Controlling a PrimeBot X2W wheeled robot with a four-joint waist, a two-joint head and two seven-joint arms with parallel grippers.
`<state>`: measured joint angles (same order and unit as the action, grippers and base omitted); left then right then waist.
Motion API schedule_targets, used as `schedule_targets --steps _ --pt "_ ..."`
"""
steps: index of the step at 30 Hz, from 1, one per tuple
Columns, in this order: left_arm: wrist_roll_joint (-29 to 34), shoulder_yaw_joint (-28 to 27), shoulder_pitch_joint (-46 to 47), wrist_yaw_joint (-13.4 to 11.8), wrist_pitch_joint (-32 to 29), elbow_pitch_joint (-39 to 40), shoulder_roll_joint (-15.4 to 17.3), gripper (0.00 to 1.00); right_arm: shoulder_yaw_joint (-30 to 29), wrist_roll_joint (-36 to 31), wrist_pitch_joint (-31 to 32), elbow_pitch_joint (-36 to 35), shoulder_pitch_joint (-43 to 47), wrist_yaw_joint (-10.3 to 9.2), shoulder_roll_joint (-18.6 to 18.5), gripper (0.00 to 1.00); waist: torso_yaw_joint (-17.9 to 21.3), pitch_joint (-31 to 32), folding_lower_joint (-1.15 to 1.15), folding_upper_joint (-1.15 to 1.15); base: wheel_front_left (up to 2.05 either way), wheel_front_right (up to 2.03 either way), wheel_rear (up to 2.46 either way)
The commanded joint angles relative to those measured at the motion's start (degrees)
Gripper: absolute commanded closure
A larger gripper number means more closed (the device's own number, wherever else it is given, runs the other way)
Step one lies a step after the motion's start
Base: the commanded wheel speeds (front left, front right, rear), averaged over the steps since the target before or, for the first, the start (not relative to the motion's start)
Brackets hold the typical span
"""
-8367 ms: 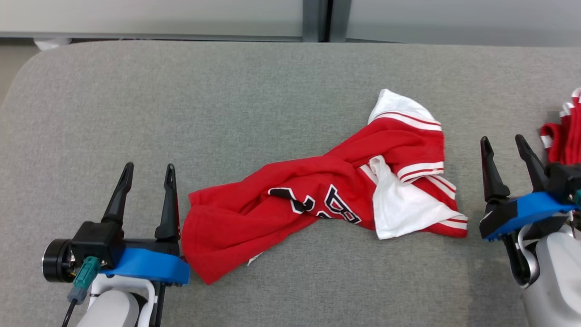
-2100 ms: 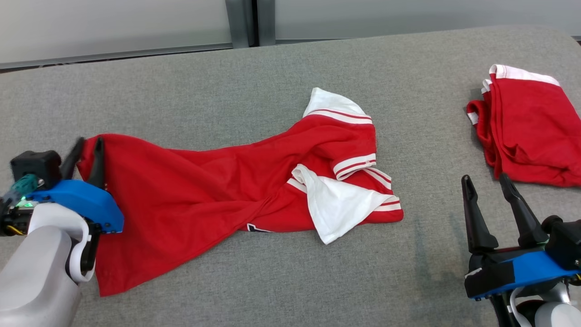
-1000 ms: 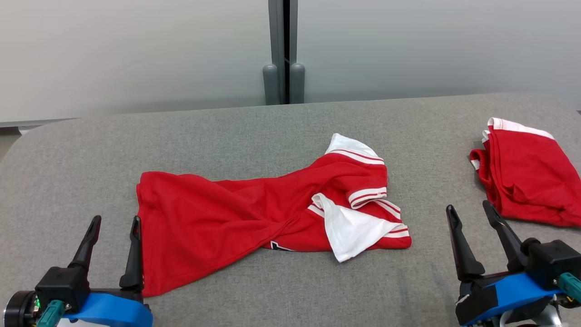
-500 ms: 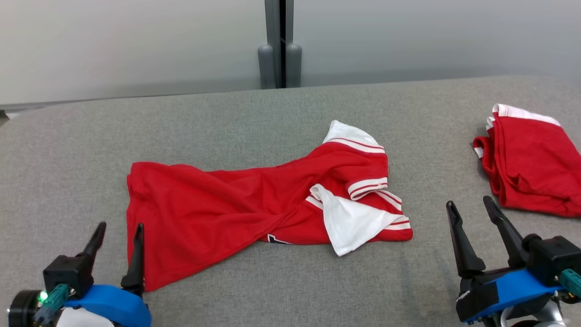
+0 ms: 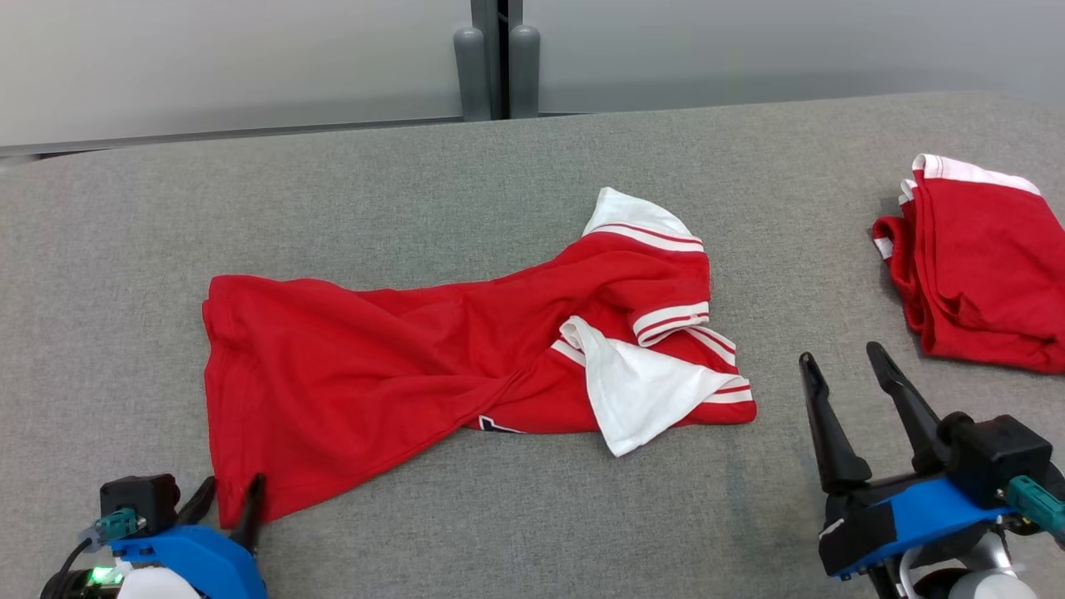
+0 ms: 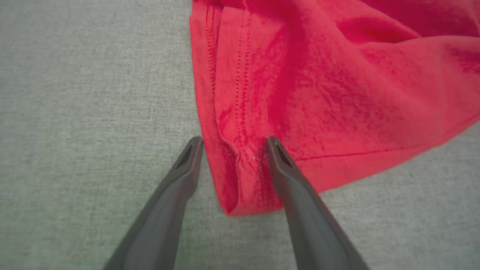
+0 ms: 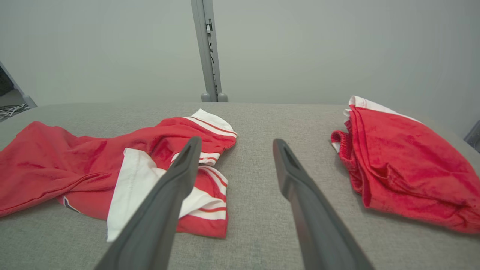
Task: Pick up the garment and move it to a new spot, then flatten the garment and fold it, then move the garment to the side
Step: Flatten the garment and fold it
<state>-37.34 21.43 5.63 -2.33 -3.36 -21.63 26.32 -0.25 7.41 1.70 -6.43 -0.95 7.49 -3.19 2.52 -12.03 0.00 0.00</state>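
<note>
Red hem corner [image 6: 243, 195] is the story here. Half a second back the left gripper [image 5: 233, 491] sat just beside the near-left edge of the red short-sleeved jersey with white striped sleeves [image 5: 374, 391], fingers wide. Now it has dropped onto that corner and the fingers have started coming in.

In the left wrist view the left gripper [image 6: 233, 142] straddles it: 1 finger on the grey fabric-covered bench [image 5: 125, 249] just outside the edge, the other on the cloth. They're spread with the corner between them, not pinching yet as far as I can tell. My read is that this is a grab for flattening, since the far-left corner already lies pulled out compared with 8 seconds ago.

Moving right, the jersey lies mid-bench, left half spread open-ish, twisted in the middle, with a white sleeve [image 5: 641, 399] flopped over the right end. So it still needs plenty of straightening before any fold.

The right gripper [image 5: 840, 356] hangs spread wide and empty, near the jersey's right end but not touching it. A folded red garment with white trim [image 5: 982, 266] sits further right.
</note>
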Motion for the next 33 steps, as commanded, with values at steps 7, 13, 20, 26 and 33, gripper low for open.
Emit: schedule_targets --steps 7,13,20,26,33 --pt "0.54 1.20 2.84 1.29 1.13 -3.65 -1.22 1.00 10.33 0.49 1.80 3.85 -1.69 0.00 -2.88 0.00 -0.50 -1.21 0.00 0.00 0.00 0.00 0.00" --pt "1.17 2.12 5.63 1.64 1.93 -4.12 -2.37 1.00 20.41 1.35 2.51 10.66 -5.20 0.00 -4.56 0.00 -2.48 -3.11 0.00 0.00 0.00 0.00 0.00" --pt "1.47 2.65 7.80 2.21 2.85 -4.29 -2.99 1.00 24.77 -0.73 1.49 17.62 -10.75 0.00 -6.53 0.00 -3.88 -5.42 0.00 0.00 0.00 0.00 0.00" --pt "1.49 2.93 8.58 2.60 4.21 -4.98 -3.50 1.00 25.54 -2.46 1.90 20.93 -13.14 -0.01 -7.35 0.82 -4.14 -6.15 0.00 0.00 0.00 0.00 0.00" --pt "1.90 2.26 8.60 1.96 7.34 -3.82 -3.14 1.00 23.39 -1.14 0.41 18.15 -11.82 0.00 -7.79 1.00 -4.01 -5.48 0.00 0.00 0.00 0.00 0.00"
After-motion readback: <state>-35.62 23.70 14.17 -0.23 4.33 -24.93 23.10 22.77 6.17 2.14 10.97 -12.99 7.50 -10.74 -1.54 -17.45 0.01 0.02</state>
